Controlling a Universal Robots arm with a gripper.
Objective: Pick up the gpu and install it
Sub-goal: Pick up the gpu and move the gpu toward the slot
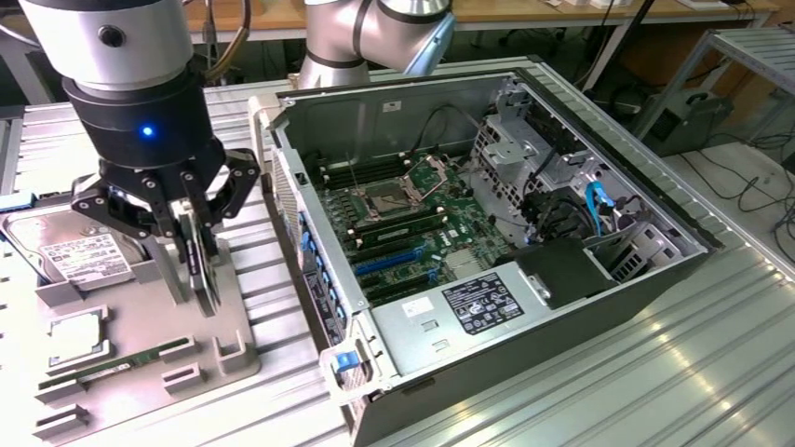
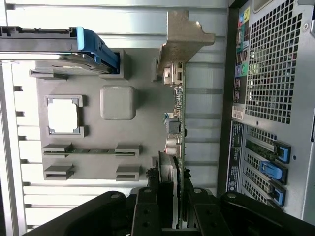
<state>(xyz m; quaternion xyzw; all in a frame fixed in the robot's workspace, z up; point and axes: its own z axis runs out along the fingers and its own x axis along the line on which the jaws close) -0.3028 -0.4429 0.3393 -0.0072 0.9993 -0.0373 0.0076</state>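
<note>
**Exterior view: gpu clamped edge-on in the gripper, over the parts tray**

Seen from the exterior view, the gripper [image 1: 196, 268] hangs over the grey parts tray [image 1: 236, 358] at that view's left. Its jaws are drawn in narrow and pinch the gpu [image 1: 207, 291] by its two flat faces. The card stands on edge between the fingers, at the side of the tray nearest the open computer case [image 1: 522, 307]. Whether its lower edge touches the tray I cannot tell.

From the wrist view, the gpu [image 2: 181, 123] runs as a thin green line away from the gripper [image 2: 176, 199], with small components along one face and its silver bracket [image 2: 184, 37] at the far end. It lies between the tray and the perforated rear panel [image 2: 275, 73] of the case.

On the tray rest a hard drive [image 1: 81, 256] with a white label, a square processor [image 1: 77, 332] and a narrow memory stick [image 1: 118, 365]. The case lies on its side on the slatted metal table [image 1: 646, 372], with its motherboard [image 1: 423, 223] exposed.
</note>
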